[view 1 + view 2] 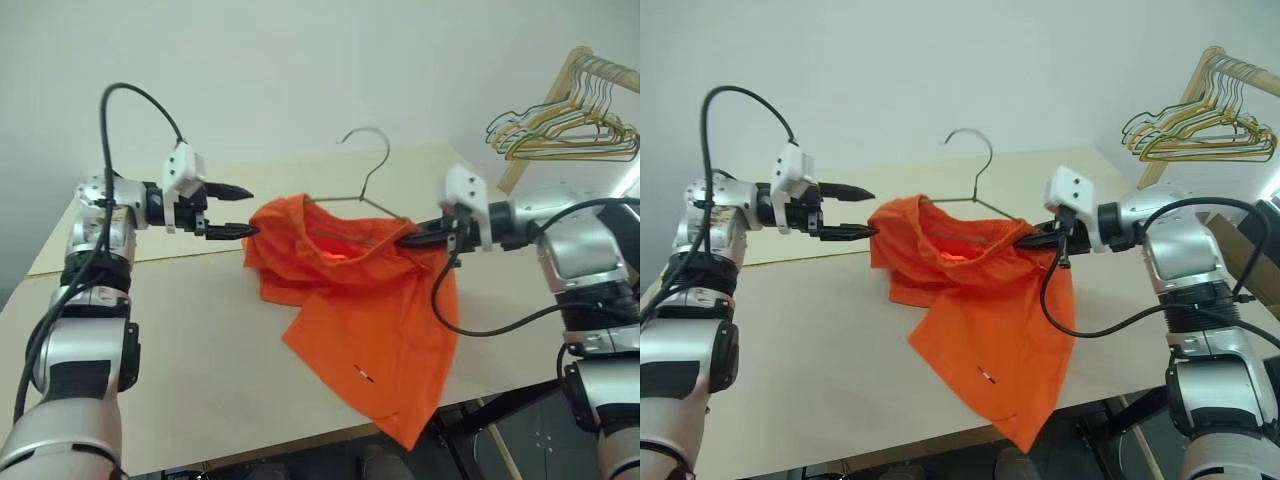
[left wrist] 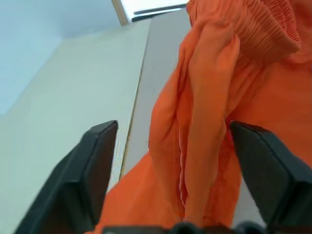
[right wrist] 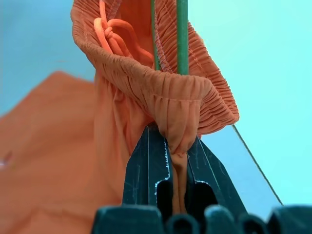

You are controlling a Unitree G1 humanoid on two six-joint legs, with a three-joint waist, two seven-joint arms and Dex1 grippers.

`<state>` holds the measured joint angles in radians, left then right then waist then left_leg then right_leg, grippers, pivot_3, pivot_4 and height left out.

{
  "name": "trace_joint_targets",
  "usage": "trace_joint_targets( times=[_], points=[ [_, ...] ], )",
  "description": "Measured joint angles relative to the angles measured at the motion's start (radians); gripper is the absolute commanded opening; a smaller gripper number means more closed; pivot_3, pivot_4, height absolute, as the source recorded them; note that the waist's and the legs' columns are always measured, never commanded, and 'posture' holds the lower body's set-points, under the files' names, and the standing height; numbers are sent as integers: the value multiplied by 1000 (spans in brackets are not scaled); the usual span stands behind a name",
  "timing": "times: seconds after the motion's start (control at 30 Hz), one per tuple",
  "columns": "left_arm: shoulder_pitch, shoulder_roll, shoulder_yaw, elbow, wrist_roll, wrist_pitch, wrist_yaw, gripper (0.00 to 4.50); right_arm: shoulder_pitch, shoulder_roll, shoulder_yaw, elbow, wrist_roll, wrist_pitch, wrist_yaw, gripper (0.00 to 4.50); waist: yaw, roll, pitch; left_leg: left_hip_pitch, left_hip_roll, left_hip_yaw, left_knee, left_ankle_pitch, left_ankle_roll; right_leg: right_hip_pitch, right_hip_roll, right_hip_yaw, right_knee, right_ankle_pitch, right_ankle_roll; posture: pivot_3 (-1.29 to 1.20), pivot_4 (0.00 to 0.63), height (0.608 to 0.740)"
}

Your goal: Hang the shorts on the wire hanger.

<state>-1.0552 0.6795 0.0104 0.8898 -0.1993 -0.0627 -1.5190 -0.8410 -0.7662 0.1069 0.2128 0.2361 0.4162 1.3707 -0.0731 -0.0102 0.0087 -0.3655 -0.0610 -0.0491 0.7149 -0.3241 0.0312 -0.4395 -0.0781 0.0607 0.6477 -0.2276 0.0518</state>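
Two pincers flank the load, so I work across from the left of the frame. At left centre, my left pincer [image 1: 228, 210] stands wide, its black fingers level and pointing at the near edge of the shorts [image 1: 355, 310], just beside the cloth with nothing gripped; in its wrist view the orange folds hang between the spread fingers. In the middle, the shorts hang off the wire hanger [image 1: 365, 165], whose hook rises at upper centre and whose thin arms run inside the gathered waistband. One leg drapes down to the lower middle of the frame, past the front edge of the desk [image 1: 150, 340]. At right centre, my right pincer [image 1: 415, 238] is clamped tight on a fold of the waistband, the green wire passing just behind that pinch.

I judge the waistband is bunched toward the right arm of the hanger. To do this well I would close the left pincer on the loose waistband edge, not the leg cloth, and draw it leftward along the wire while the right keeps its pinch. Pulling too hard could tip the hanger.

At upper right, a bunch of gold and green hangers [image 1: 570, 125] hangs well apart.
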Motion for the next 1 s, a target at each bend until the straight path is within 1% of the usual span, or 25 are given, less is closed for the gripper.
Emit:
trace_joint_targets(
  times=[0.27,0.33,0.43,0.57,0.67,0.77,0.87,1.0],
  points=[
    [-12,-14,92,10,-84,61,1,4483,-6,-50,-48,-12,48,71,-1,0,-1,0,0,-1,0,0,0,0,0,-1,0,0,0,0,0,-91,0,740],
    [5,-14,105,-27,-105,75,1,4483,14,-59,-50,-31,62,101,-13,0,-4,0,0,-2,1,0,0,0,0,-1,-1,0,0,0,0,-104,0,740],
    [85,-18,146,-149,-167,134,5,4483,30,-77,-60,-66,85,197,-49,0,-13,1,0,-3,1,0,0,0,0,-3,-2,0,0,0,0,-115,0,740],
    [289,-44,153,-404,-236,207,13,4483,30,-112,-95,-123,101,366,-157,0,-26,1,-1,-3,1,0,0,0,0,-2,-8,0,0,0,0,-125,0,740],
    [388,-60,149,-530,-254,244,65,4483,55,-127,-119,-165,103,485,-234,0,-27,1,-1,-3,1,-1,0,0,0,-2,-8,0,0,0,0,-128,0,740],
    [432,-65,152,-624,-275,265,124,4483,96,-125,-132,-194,102,594,-332,0,-26,2,-1,-3,1,-1,0,0,0,-2,-10,-1,-1,0,0,-135,0,740],
    [480,-70,161,-718,-299,298,188,4483,177,-125,-204,-238,86,750,-489,0,-23,2,-2,-3,0,-2,0,0,0,-1,-12,-1,-1,0,0,-150,0,740],
    [504,-82,174,-758,-318,310,253,4483,291,-138,-294,-326,80,872,-600,0,-28,4,-2,-3,-1,-1,0,0,1,-1,-12,-1,-3,0,0,-193,0,740]
  ],
)
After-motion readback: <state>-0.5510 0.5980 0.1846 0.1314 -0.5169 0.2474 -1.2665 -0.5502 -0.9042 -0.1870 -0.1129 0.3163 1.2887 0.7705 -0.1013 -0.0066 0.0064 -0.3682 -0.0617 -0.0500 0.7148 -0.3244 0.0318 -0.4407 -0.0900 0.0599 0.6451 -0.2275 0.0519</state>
